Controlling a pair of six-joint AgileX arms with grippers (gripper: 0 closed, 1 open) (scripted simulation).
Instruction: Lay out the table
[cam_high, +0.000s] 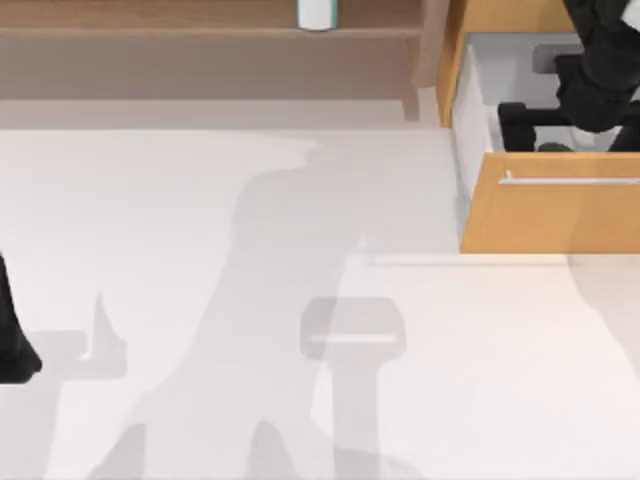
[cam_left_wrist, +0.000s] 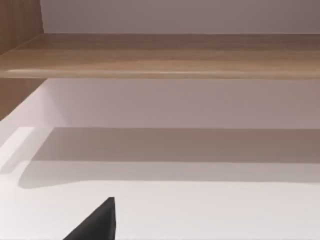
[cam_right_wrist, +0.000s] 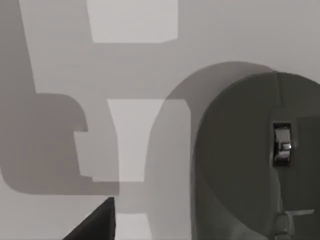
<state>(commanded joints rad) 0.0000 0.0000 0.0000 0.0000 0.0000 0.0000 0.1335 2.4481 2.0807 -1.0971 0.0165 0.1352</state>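
Off-white table (cam_high: 200, 300), one open drawer (cam_high: 560, 210)

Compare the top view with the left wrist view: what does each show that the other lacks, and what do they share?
Top view: the orange wooden drawer unit with a silver bar handle, pulled open, the right tool reaching inside it, the left arm parked at the table's left edge, and a white cylinder on the shelf. Left wrist view: a dark tip of the left tool, close up, above the surface. Both: the brown wooden shelf and the off-white matte table.
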